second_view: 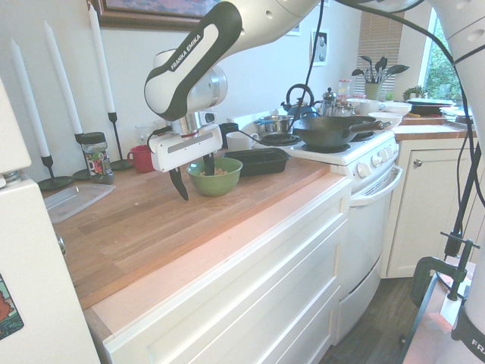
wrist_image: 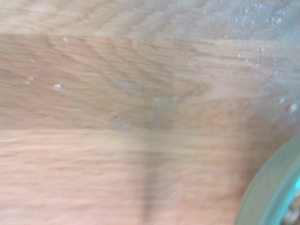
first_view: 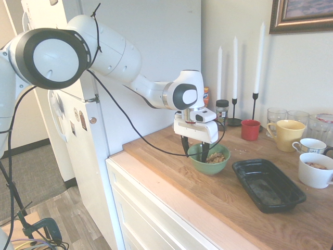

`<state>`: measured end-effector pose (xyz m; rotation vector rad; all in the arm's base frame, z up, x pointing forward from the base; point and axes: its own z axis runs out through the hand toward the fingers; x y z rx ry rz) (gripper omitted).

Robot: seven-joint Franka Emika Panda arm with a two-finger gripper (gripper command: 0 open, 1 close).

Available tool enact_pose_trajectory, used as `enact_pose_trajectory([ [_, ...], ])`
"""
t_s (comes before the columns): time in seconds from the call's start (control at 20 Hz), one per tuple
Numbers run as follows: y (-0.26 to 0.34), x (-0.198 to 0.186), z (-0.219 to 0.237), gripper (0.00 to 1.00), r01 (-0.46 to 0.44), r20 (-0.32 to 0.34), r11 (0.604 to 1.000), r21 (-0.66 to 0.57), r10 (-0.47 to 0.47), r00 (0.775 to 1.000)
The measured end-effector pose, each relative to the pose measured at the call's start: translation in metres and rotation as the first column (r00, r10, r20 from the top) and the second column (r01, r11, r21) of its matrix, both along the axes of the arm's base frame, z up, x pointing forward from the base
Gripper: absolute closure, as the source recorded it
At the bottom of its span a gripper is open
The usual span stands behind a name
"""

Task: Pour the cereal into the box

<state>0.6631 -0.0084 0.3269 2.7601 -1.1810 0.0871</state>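
1. So the gripper [first_view: 195,149] points straight down with its fingers [second_view: 180,184] spread wide, straddling the rim of the green bowl [first_view: 208,163], holding nothing.
2. Cereal [first_view: 216,157] sits in that bowl on the wooden bench [first_view: 218,195].
3. Black box [first_view: 268,185] lies just beside the bowl, near a white mug [first_view: 315,170].

Sunlit kitchen, wooden countertop [first_view: 171,156], white stove [second_view: 356,163]

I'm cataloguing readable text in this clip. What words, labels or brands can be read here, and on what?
"FRANKA EMIKA": on the arm, second exterior view.
Jar label by the candles: too small to read.
Fridge magnets: blurred, unreadable.
Nothing else readable.
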Motion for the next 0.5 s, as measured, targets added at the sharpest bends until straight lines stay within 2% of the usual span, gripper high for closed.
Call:
enact_pose_trajectory([
  [0.05,-0.0005,0.0016,-0.0027,0.0,-0.01,0.009,0.999,-0.034,0.01,1.0],
  [0.1,-0.001,0.0033,-0.0055,1.0,-0.018,0.019,0.997,-0.069,0.019,1.0],
  [0.25,0.0022,0.0063,-0.0055,1.0,-0.029,0.05,0.987,-0.159,0.037,0.998],
  [0.5,0.0036,0.0061,-0.0068,1.0,-0.038,0.058,0.983,-0.179,0.049,0.997],
])
